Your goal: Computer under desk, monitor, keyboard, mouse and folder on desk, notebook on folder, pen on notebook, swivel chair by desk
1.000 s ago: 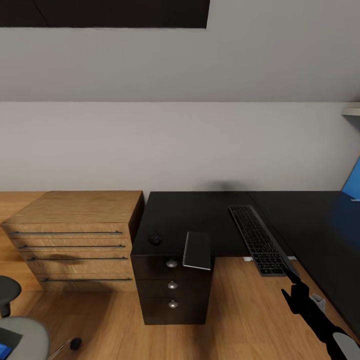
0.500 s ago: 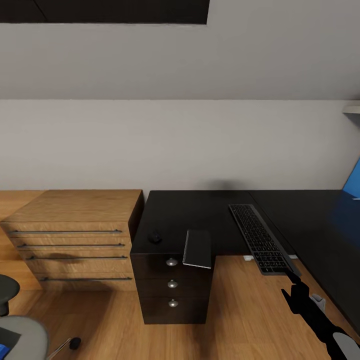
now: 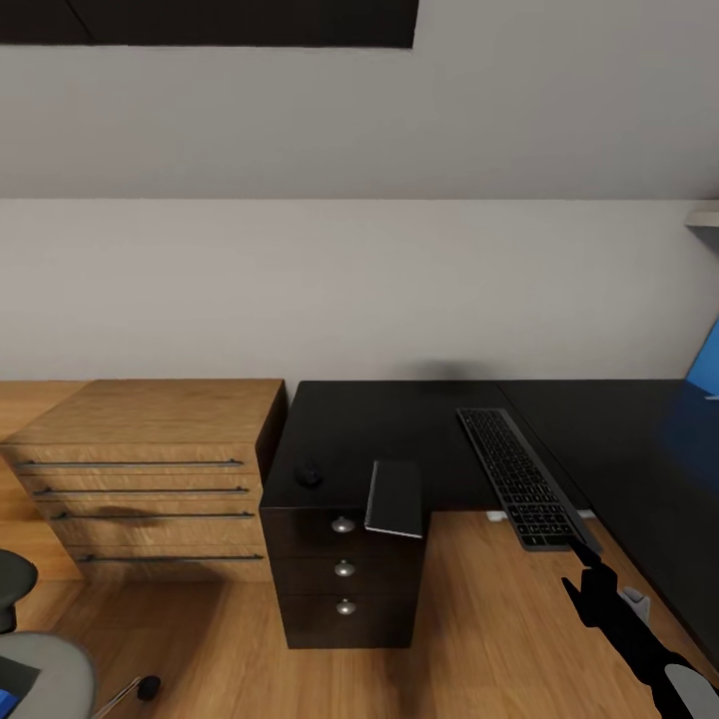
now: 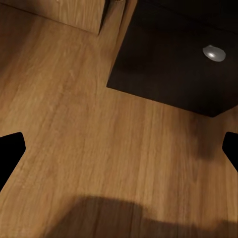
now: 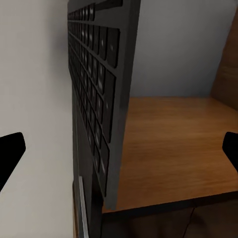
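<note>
The swivel chair (image 3: 40, 669) is cut off at the corner, a blue sliver on its seat. On the desk (image 3: 399, 419) the keyboard (image 3: 521, 489) overhangs the edge (key legends unreadable). Right gripper (image 3: 584, 554) jaws spread, released; left gripper (image 4: 119, 148) likewise.

- A light wooden drawer unit (image 3: 150, 469) with four long, thin dark handles sits at centre left of the head view, standing on the floor against the wall.
- Warm brown wood-plank floor (image 3: 220, 639) runs across the bottom of the head view; the same planks (image 4: 74, 124) spread across the left wrist view, with a soft dark shadow lying at that picture's lower edge.
- A plain pale grey wall (image 3: 359, 290) spans the middle of the head view.
- A dark rectangular panel (image 3: 210, 22) sits along the top edge, upper left.
- A pale shelf edge (image 3: 703, 218) juts in at the right edge.
</note>
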Controlling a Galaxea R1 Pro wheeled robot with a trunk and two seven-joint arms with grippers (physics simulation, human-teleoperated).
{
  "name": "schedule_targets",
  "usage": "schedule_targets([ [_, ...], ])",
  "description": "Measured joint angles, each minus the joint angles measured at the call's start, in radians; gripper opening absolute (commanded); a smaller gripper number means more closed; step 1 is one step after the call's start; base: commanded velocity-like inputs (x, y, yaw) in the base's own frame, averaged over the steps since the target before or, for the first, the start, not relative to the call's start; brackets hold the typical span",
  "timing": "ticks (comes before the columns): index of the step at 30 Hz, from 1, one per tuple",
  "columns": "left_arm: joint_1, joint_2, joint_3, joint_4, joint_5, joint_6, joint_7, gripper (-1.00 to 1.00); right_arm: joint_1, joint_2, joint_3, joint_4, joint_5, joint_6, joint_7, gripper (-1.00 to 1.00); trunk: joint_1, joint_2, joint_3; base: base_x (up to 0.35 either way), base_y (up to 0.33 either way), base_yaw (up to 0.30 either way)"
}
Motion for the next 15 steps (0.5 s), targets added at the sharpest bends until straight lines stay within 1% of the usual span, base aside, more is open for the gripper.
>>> schedule_targets([
  [4,0.000,0.000,-0.001,0.000,0.000,-0.001,-0.001,1.00,0.000,0.000,0.001,0.000,0.000,0.000,0.000,1.00,0.000,0.000,0.000,0.211,0.000,0.000],
  [6,0.000,0.001,-0.002,0.000,0.000,0.000,-0.001,1.00,0.000,0.000,0.001,0.000,0.000,0.000,0.000,1.00,0.000,0.000,0.000,0.122,0.000,0.000],
  [15,0.000,0.002,-0.002,0.000,0.001,0.000,-0.001,1.00,0.000,0.000,0.001,0.000,0.000,0.000,0.000,1.00,0.000,0.000,0.000,0.033,0.000,0.000],
])
